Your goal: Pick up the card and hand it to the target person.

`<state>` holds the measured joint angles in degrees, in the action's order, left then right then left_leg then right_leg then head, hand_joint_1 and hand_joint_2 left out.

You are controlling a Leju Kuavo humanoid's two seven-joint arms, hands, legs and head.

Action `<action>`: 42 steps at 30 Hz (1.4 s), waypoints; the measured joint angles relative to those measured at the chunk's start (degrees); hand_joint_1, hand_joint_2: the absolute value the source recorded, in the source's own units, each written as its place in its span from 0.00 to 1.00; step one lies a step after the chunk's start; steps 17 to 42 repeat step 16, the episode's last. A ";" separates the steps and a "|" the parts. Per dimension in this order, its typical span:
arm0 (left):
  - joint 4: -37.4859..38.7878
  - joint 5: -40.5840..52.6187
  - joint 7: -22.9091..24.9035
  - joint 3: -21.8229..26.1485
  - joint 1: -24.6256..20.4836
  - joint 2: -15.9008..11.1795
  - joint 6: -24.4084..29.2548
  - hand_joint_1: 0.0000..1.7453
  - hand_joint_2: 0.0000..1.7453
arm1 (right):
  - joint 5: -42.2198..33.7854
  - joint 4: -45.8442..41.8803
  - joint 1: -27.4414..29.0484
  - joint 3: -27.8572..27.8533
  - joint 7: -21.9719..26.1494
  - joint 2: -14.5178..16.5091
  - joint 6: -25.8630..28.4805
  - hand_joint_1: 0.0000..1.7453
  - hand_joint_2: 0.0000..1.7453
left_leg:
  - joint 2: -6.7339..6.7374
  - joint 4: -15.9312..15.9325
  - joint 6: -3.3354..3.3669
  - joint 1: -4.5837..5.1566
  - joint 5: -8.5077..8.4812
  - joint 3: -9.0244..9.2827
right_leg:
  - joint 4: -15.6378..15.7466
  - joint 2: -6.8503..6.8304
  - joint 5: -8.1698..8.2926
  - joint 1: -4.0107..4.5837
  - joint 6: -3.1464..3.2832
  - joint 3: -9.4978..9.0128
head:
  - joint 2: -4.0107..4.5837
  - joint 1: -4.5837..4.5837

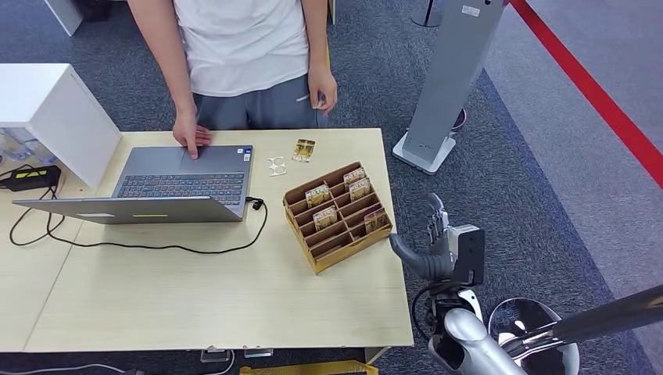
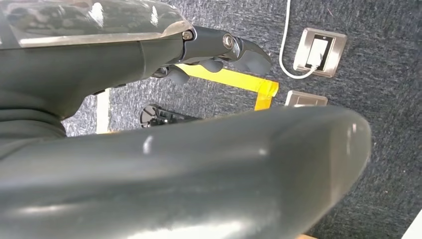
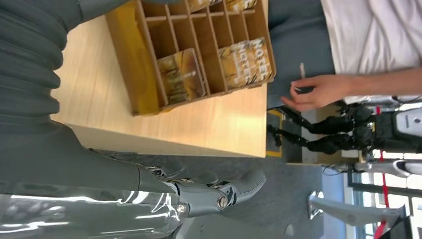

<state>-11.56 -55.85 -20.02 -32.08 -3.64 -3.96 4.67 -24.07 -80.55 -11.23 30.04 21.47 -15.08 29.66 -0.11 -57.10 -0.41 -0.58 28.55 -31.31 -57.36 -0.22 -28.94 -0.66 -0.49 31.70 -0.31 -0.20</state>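
The right hand (image 1: pixel 439 244) hangs just off the table's (image 1: pixel 234 297) right edge, fingers spread and holding nothing. The left hand (image 2: pixel 219 50) is seen over carpet, apparently empty, though the fingers are too hidden to tell. Near the right hand, a cardboard rack (image 1: pixel 336 216) holds cards (image 1: pixel 317 194). One card (image 1: pixel 303 149) lies flat beyond it, before the person (image 1: pixel 242 55) touching the laptop (image 1: pixel 184 183)

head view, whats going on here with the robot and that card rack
The right robot hand hovers off the table's right edge, beside the cardboard rack, holding nothing. Cards sit in the rack's slots, untouched. A person stands across the table with one hand on the laptop.
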 joint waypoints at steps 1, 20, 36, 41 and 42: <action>0.00 -0.08 -0.10 -0.11 0.00 0.00 -0.08 0.00 0.00 | -0.26 -0.04 0.47 -0.47 -0.21 -0.29 -0.16 0.00 1.00 | 0.00 0.00 0.00 0.00 0.00 0.00 | 0.00 0.00 0.00 0.00 0.00 0.00 | 0.00 0.02; 0.00 -0.09 -0.66 -2.27 -0.10 -0.02 -0.83 0.00 0.00 | -1.01 -0.94 4.33 -5.13 -1.40 -1.42 -1.84 0.00 1.00 | 0.01 0.00 0.00 0.00 0.00 0.00 | 0.00 0.01 0.00 0.00 0.00 -0.01 | 0.00 -0.01; 0.00 -0.09 -0.66 -2.27 -0.10 -0.02 -0.83 0.00 0.00 | -1.01 -0.94 4.33 -5.13 -1.40 -1.42 -1.84 0.00 1.00 | 0.01 0.00 0.00 0.00 0.00 0.00 | 0.00 0.01 0.00 0.00 0.00 -0.01 | 0.00 -0.01; 0.00 -0.09 -0.66 -2.27 -0.10 -0.02 -0.83 0.00 0.00 | -1.01 -0.94 4.33 -5.13 -1.40 -1.42 -1.84 0.00 1.00 | 0.01 0.00 0.00 0.00 0.00 0.00 | 0.00 0.01 0.00 0.00 0.00 -0.01 | 0.00 -0.01; 0.00 -0.09 -0.66 -2.27 -0.10 -0.02 -0.83 0.00 0.00 | -1.01 -0.94 4.33 -5.13 -1.40 -1.42 -1.84 0.00 1.00 | 0.01 0.00 0.00 0.00 0.00 0.00 | 0.00 0.01 0.00 0.00 0.00 -0.01 | 0.00 -0.01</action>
